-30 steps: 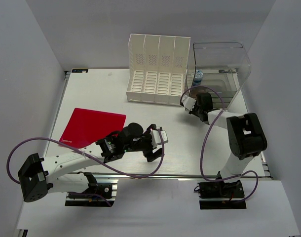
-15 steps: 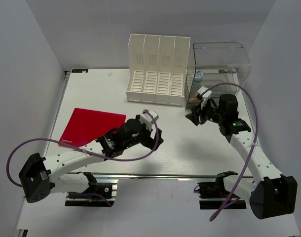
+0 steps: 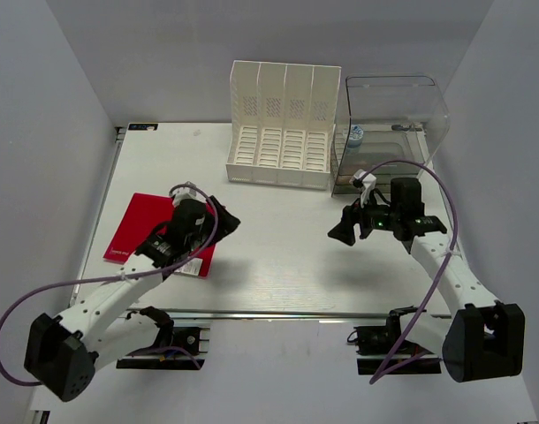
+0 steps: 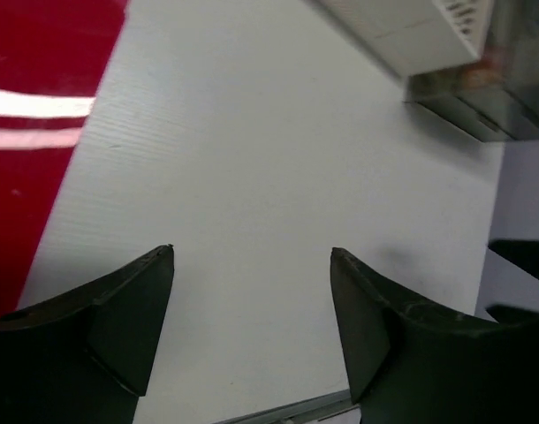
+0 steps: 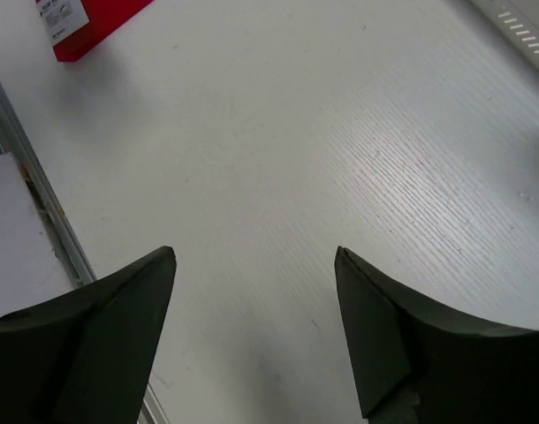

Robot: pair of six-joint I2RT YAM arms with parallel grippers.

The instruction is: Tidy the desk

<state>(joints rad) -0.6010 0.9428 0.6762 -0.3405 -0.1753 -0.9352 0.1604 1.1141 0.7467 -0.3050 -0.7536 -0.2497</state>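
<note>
— Top external view, largest thing first: saw what?
— Saw the desk point(image 3: 278, 256), white and flat, filling the middle of the view, with its silvery rail point(image 3: 278, 313) along the near edge.
— And standing on it?
— Found a clear box point(image 3: 398, 110) at the far right corner and a white file organizer point(image 3: 283, 124) at the far edge, hard against the box's left wall or just beside it; could not tell which. Noted a red folder point(image 3: 132, 225) lying flat at the left, well apart from both.
— Placed the grippers where?
— Placed the left gripper point(image 3: 223, 221) over the folder's right edge, raised off the surface. Saw from the left wrist view its fingers point(image 4: 119, 327) spread wide, gripping nothing, with only bare desk between them and the folder at the left of that view. Placed the right gripper point(image 3: 342, 232) above the bare right-middle of the desk, in front of the clear box. Saw much the same from the right wrist view: fingers point(image 5: 411, 344) wide apart, holding nothing, over white desk, with a corner of the folder at the upper left and the rail down the left edge.
— Anything smaller?
— Made out a small blue-and-white item point(image 3: 355, 134) through the clear box's wall, too small to identify.
</note>
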